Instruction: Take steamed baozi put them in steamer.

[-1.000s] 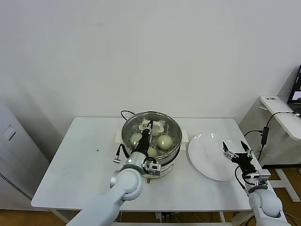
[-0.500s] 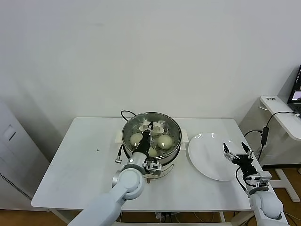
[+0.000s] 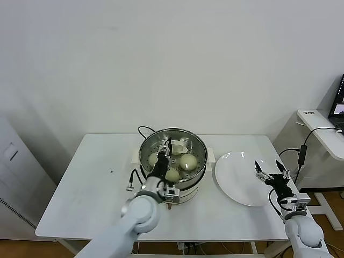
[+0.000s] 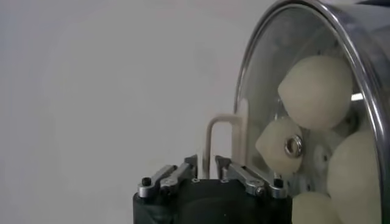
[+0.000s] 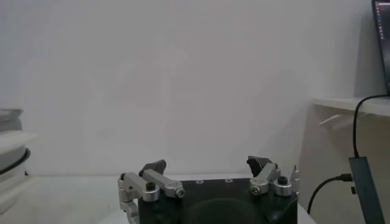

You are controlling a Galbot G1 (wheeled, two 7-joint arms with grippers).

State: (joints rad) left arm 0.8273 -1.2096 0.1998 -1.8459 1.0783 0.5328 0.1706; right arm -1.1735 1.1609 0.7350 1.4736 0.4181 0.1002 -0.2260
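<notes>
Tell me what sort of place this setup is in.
Probably an office or lab test room, not a kitchen: a bare white wall, a white table holding the steamer and plate, and a laptop desk beside it.

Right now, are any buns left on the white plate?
No, the white plate lies bare, and the buns sit inside the steamer.

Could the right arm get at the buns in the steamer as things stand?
Probably not. The left gripper holds the glass lid by its handle across the steamer, covering the baozi, and the open right gripper sits far off beyond the white plate.
</notes>
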